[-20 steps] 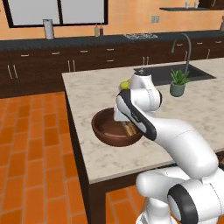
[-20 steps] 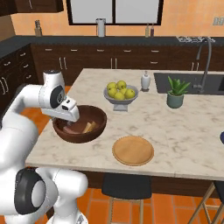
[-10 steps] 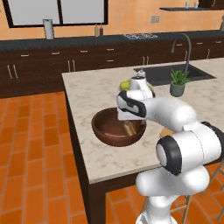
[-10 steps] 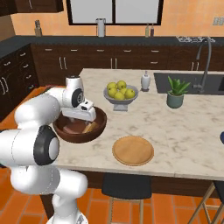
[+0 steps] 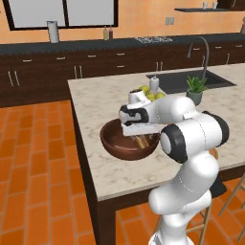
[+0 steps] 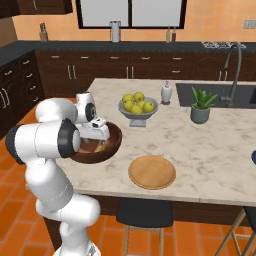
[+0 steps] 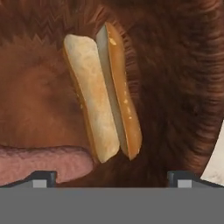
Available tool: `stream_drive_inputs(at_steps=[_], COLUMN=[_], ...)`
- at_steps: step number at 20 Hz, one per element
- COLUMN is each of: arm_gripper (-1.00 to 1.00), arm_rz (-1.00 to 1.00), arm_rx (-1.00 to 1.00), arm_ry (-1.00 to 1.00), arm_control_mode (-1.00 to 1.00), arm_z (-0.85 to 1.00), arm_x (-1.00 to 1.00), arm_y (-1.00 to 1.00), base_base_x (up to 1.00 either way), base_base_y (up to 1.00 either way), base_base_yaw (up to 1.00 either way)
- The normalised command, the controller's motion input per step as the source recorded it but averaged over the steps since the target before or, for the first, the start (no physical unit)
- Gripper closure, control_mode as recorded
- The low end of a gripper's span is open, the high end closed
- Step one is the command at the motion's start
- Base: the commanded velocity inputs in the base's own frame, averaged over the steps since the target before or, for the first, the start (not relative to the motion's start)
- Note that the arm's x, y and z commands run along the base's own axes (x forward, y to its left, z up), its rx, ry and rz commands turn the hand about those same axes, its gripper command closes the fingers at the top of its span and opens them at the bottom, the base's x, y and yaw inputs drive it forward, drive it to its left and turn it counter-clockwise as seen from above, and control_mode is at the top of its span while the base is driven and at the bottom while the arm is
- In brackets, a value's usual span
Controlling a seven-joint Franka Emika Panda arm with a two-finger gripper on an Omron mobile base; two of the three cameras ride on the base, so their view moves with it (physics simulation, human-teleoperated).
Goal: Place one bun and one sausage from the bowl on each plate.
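Dark reddish-brown wood forms the bowl [image 6: 102,145], which sits near the front left corner of the island counter [image 6: 210,150]. In the hand view the gripper [image 7: 112,177] points down into the bowl, its two dark fingertips [image 7: 41,177] set wide apart with nothing between them: the jaws are open. A bun [image 7: 103,98], split lengthwise, lies on the bowl floor directly ahead of the gripper, at 12 o'clock from it, running from 11 o'clock to 5 o'clock. A sausage [image 7: 43,162] lies across the lower left, at 9 o'clock from the bun's near end and touching it.

In the right base view the hand hangs over the bowl's rim. The plate [image 6: 152,171], bare light tan wood, lies just beside the bowl at 4 o'clock, apart from it. At 1 o'clock from the bowl stands a grey pedestal bowl [image 6: 137,111] of yellow-green fruit. Further back at 2 o'clock are a small white bottle [image 6: 166,93] and a potted plant [image 6: 201,107], with the sink [image 6: 235,95] behind.
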Motion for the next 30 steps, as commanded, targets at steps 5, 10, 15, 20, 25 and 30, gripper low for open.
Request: stream_drive_inputs(at_steps=[5,10,15,20,25,30], arm_gripper=[-1.0,-1.0,-1.0,-1.0,-1.0,1.0], arm_rz=[-0.14,-0.11,0.0,0.06,0.21,0.23], arm_rx=[-0.18,-0.16,-0.04,0.0,-0.07,-0.03], arm_ry=[-0.09,-0.2,-0.18,-0.02,0.0,0.0], arm_control_mode=[-1.0,-1.0,-1.0,-1.0,-1.0,-1.0], arm_z=[-0.51,-0.38,-0.07,0.0,-0.38,-0.43], arm_x=[0.0,0.01,0.36,0.25,0.0,0.04], arm_y=[-0.09,-0.03,-0.03,-0.03,0.0,0.0], base_base_x=[0.0,0.0,0.0,0.0,0.0,0.0], base_base_y=[0.0,0.0,0.0,0.0,0.0,0.0], base_base_yaw=[0.0,0.0,0.0,0.0,0.0,0.0])
